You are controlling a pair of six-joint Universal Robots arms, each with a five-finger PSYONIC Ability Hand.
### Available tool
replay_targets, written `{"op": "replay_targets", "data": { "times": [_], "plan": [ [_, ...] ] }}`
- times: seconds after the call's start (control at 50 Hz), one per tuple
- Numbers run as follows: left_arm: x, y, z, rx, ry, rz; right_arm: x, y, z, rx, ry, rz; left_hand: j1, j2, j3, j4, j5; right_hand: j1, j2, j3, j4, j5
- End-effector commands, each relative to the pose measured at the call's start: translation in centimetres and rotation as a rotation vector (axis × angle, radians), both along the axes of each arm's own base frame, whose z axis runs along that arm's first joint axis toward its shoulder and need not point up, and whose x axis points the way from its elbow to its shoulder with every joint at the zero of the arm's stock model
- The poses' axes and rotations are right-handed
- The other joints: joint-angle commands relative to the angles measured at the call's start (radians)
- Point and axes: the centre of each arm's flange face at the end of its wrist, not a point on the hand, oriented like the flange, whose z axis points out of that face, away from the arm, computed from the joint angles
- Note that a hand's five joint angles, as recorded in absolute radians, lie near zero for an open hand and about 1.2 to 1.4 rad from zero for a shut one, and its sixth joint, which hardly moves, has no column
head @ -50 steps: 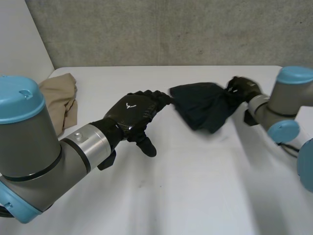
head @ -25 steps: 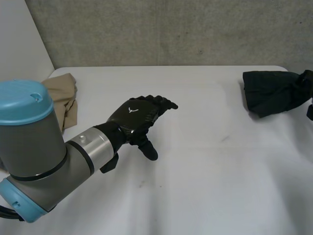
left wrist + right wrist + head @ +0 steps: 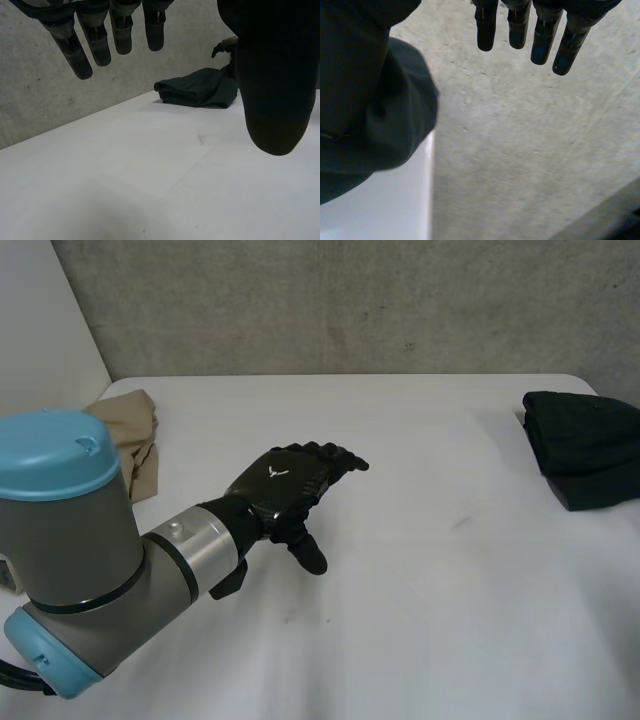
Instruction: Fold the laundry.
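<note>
dark cloth (image 3: 585, 445) cut by edge, tan cloth (image 3: 135, 440) partly behind left arm (image 3: 70, 540)

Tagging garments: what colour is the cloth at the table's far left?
Tan cloth; clearest in head view.

A black garment (image 3: 585, 448) (folded flat) lies at the table's (image 3: 400, 640) right edge, a crumpled tan garment (image 3: 130, 445) far left.

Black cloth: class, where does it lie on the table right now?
In the head view the black cloth lies folded at the right edge of the table, far from the tan cloth at the left.
</note>
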Motion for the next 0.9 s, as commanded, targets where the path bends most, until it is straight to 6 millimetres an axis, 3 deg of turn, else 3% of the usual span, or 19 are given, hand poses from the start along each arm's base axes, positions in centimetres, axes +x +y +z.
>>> {"op": "replay_targets", "data": {
  "times": [0.02, 0.06, 0.14, 0.18, 0.2, 0.26, 0.32, 0.34, 0.36, 0.38, 0.42, 0.48, 0.5, 0.56, 0.58, 0.62, 0.66, 0.74, 0.9],
  "plan": [
    [0.1, 0.0, 0.1, 0.001, 0.004, 0.004, 0.4, 0.6, 3.7, -0.001, 0.171, 0.004, 0.024, 0.032, 0.025, 0.033, 0.027, -0.031, -0.05, -0.043, -0.063, -0.068],
    [0.1, 0.0, 0.4, -0.004, 0.007, 0.005, 1.2, 0.9, 4.6, 0.006, 0.232, 0.019, 0.021, 0.029, 0.023, 0.03, 0.025, -0.031, -0.05, -0.043, -0.063, -0.068],
    [0.3, 0.0, 0.9, -0.016, 0.012, 0.011, 8.0, 2.7, 8.7, -0.008, 0.415, 0.103, 0.015, 0.023, 0.017, 0.024, 0.019, -0.031, -0.05, -0.043, -0.063, -0.068],
    [0.6, 0.0, 1.8, -0.041, 0.025, 0.023, 9.6, 3.5, 10.0, -0.022, 0.447, 0.116, 0.012, 0.021, 0.014, 0.021, 0.016, -0.031, -0.05, -0.043, -0.063, -0.068],
    [0.8, -0.2, 2.2, -0.053, 0.03, 0.032, 10.7, 4.4, 11.7, -0.045, 0.463, 0.11, 0.009, 0.018, 0.011, 0.018, 0.013, -0.031, -0.05, -0.043, -0.063, -0.068],
    [1.8, -1.1, 3.5, -0.089, 0.045, 0.088, 12.1, 5.5, 14.4, -0.107, 0.46, 0.112, -0.003, 0.006, -0.001, 0.006, 0.001, -0.031, -0.05, -0.043, -0.063, -0.068],
    [3.4, -2.6, 5.1, -0.144, 0.063, 0.169, 16.1, 7.5, 17.3, -0.209, 0.446, 0.175, -0.02, -0.012, -0.019, -0.011, -0.017, -0.031, -0.05, -0.043, -0.063, -0.068],
    [3.8, -3.0, 5.6, -0.16, 0.067, 0.189, 17.4, 8.2, 17.8, -0.228, 0.439, 0.199, -0.023, -0.015, -0.022, -0.014, -0.019, -0.031, -0.05, -0.043, -0.063, -0.068],
    [4.3, -3.4, 6.0, -0.173, 0.071, 0.207, 19.9, 9.6, 18.2, -0.259, 0.417, 0.257, -0.029, -0.021, -0.027, -0.02, -0.025, -0.031, -0.05, -0.043, -0.063, -0.068],
    [4.7, -3.8, 6.4, -0.184, 0.076, 0.224, 20.9, 10.2, 18.3, -0.265, 0.407, 0.282, -0.035, -0.026, -0.033, -0.026, -0.031, -0.031, -0.05, -0.043, -0.063, -0.068],
    [6.1, -5.1, 7.4, -0.219, 0.087, 0.279, 23.9, 12.3, 17.8, -0.277, 0.373, 0.377, -0.038, -0.029, -0.036, -0.029, -0.034, -0.031, -0.05, -0.043, -0.063, -0.068],
    [8.2, -7.3, 8.2, -0.259, 0.077, 0.36, 26.4, 14.8, 17.2, -0.273, 0.336, 0.488, -0.051, -0.042, -0.049, -0.041, -0.047, -0.031, -0.05, -0.043, -0.063, -0.068],
    [8.7, -7.8, 8.4, -0.268, 0.073, 0.376, 28.0, 16.9, 16.8, -0.265, 0.309, 0.57, -0.051, -0.042, -0.049, -0.041, -0.047, -0.031, -0.05, -0.043, -0.063, -0.068],
    [10.8, -10.0, 8.5, -0.313, 0.027, 0.448, 30.1, 20.3, 15.9, -0.237, 0.274, 0.697, -0.051, -0.042, -0.049, -0.041, -0.047, -0.031, -0.05, -0.043, -0.063, -0.068],
    [11.4, -10.6, 8.5, -0.327, 0.01, 0.466, 31.5, 22.5, 14.7, -0.209, 0.26, 0.783, -0.051, -0.042, -0.049, -0.041, -0.047, -0.031, -0.05, -0.043, -0.063, -0.068],
    [12.6, -12.2, 7.8, -0.346, -0.035, 0.501, 32.7, 24.6, 13.2, -0.17, 0.254, 0.864, -0.051, -0.042, -0.049, -0.041, -0.047, -0.031, -0.05, -0.043, -0.063, -0.068],
    [14.3, -14.7, 6.0, -0.359, -0.124, 0.544, 33.9, 27.5, 10.9, -0.104, 0.252, 0.957, -0.051, -0.042, -0.049, -0.041, -0.047, -0.031, -0.05, -0.043, -0.063, -0.068],
    [16.9, -18.3, 2.8, -0.369, -0.285, 0.582, 34.4, 31.4, 7.6, 0.005, 0.26, 1.05, -0.051, -0.042, -0.049, -0.041, -0.047, -0.031, -0.05, -0.043, -0.063, -0.068],
    [22.4, -24.4, -3.9, -0.363, -0.55, 0.639, 33.1, 34.3, 4.1, 0.116, 0.264, 1.087, -0.051, -0.042, -0.049, -0.041, -0.047, -0.031, -0.05, -0.043, -0.063, -0.068]
  ]
}}
